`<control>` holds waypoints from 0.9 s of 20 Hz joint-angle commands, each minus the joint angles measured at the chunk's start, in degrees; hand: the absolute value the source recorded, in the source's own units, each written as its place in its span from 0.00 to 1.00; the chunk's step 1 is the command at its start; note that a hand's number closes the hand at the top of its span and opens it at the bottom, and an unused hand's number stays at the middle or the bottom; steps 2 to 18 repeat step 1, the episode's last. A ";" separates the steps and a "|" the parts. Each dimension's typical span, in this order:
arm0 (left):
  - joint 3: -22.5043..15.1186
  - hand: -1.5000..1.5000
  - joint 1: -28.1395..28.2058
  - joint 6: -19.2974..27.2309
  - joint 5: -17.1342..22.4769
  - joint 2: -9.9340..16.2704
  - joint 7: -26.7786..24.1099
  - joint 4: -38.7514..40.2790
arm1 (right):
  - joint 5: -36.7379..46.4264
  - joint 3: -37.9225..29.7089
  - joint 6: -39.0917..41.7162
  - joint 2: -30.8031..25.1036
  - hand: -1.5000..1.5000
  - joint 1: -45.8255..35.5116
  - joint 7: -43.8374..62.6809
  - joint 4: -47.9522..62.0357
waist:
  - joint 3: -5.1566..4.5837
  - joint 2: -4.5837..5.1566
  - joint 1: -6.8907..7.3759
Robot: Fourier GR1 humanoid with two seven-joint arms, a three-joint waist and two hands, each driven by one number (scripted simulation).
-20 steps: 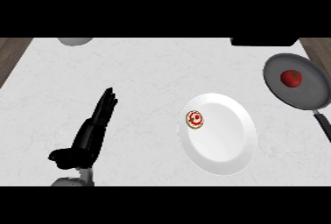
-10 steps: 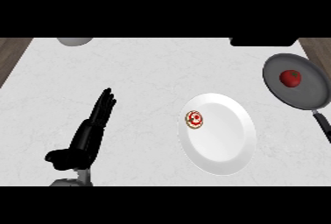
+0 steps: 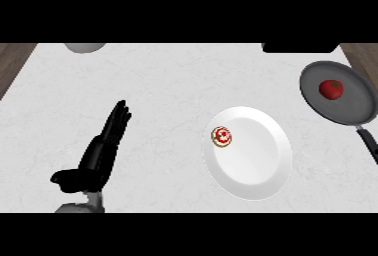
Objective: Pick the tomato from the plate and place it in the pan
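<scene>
A red tomato [image 3: 331, 89] lies inside the dark grey pan [image 3: 347, 107] at the right edge of the counter. The pan's handle [image 3: 368, 142] runs toward the lower right. A white plate [image 3: 255, 160] sits right of centre, and a small round red-and-white item [image 3: 222, 137] rests near its left rim. My left hand [image 3: 98, 155] rests open at the lower left, fingers straight and pointing up the counter, well apart from the plate. The right hand shows nowhere.
A grey round object [image 3: 85, 47] is cut off at the top left. A black object [image 3: 299, 47] sits at the top right edge. Wooden strips [image 3: 13, 62] border the white counter on both sides.
</scene>
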 commanded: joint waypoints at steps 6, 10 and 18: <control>1.68 0.50 -1.91 -1.16 0.14 0.39 -3.60 6.01 | 0.15 1.85 -4.60 1.75 0.00 1.29 -2.02 -1.69 | -0.04 -0.03 -0.33; 1.68 0.50 -1.91 -1.16 0.14 0.39 -3.60 6.01 | 0.15 1.85 -4.60 1.75 0.00 1.29 -2.02 -1.69 | -0.04 -0.03 -0.33; 1.68 0.50 -1.91 -1.16 0.14 0.39 -3.60 6.01 | 0.15 1.85 -4.60 1.75 0.00 1.29 -2.02 -1.69 | -0.04 -0.03 -0.33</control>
